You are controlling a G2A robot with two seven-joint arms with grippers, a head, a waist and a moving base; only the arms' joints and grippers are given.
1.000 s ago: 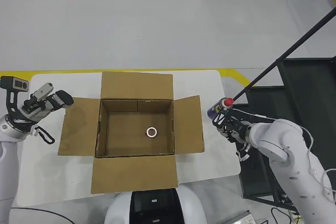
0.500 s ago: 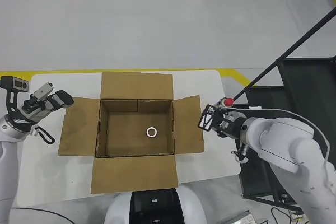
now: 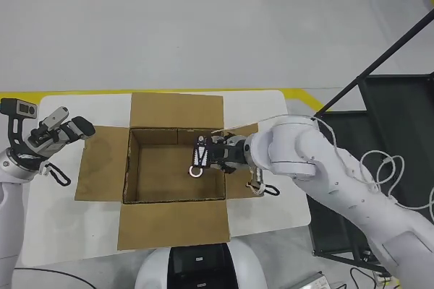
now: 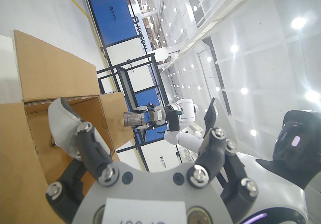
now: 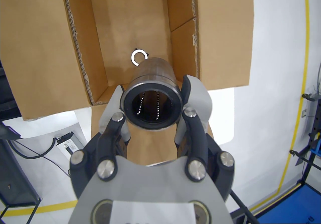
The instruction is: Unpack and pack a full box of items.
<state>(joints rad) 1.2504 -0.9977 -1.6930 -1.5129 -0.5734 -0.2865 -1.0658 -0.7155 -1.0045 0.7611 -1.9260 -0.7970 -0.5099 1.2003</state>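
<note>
White and flat, the table (image 3: 267, 108) holds a big brown box (image 3: 130, 170) with all four flaps folded out. Behind the table we see a pale floor with a yellow line (image 3: 0, 95).

Our right claw (image 3: 201, 154) hangs over the open box, closer to the box's right wall than to its left one. Its two fingers (image 5: 198, 94) squeeze a shiny metal tube (image 5: 153, 77), one finger on each side. The tube is hollow and has a black rim. We can look right into its end and see rows of tiny balls inside. The tube sticks out past the fingertips and points down into the box. Just past the tube's far end, a small white ring (image 5: 138, 57) lies on the box floor. We cannot tell if the tube touches the ring.

Our left claw (image 3: 71, 121) is well apart from the right claw. It sits just past the box's left flap, over the table. Its fingers are spread wide, and nothing is between them. From this claw we see the box in front of it, and the right claw with the tube farther off.
</note>
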